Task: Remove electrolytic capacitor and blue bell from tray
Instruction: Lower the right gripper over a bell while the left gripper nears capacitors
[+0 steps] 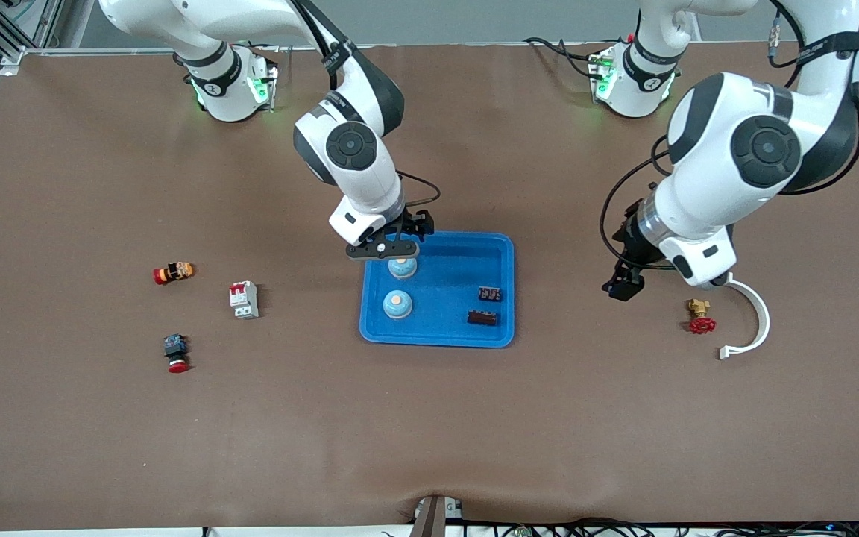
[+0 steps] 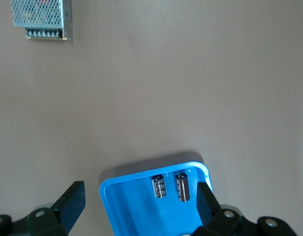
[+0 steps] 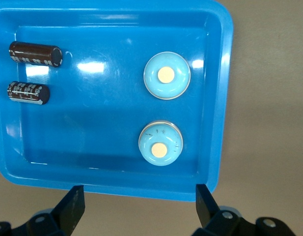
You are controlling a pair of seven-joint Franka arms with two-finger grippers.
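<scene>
You have the right gripper (image 1: pixel 392 250) hanging over the tray (image 1: pixel 437 339) at its edge toward the robots, directly above the bell (image 1: pixel 403 267) that lies farther from the front camera. That placement reads as a line-up for a straight drop onto that bell, since the right wrist view looks squarely down into the tray with both bells beyond its fingertips (image 3: pixel 72 206). Its jaws stand wide apart and touch nothing. The second bell (image 1: pixel 397 303) sits nearer the front camera in the same half of the tray, toward the right arm's end of the table. The two electrolytic capacitors (image 1: pixel 489 294) lie on their sides in the other half, toward the left arm's end, one nearer the front camera than the other, well apart from the bells, which probably suits splitting the work between the arms. Your left gripper (image 1: pixel 623 280) waits over bare table well apart from the tray, near a red-handled brass valve (image 1: pixel 700 317) and a curved white bracket (image 1: pixel 754 317). Its jaws are also wide and empty, and its wrist view catches only a corner of the tray with the capacitors.
</scene>
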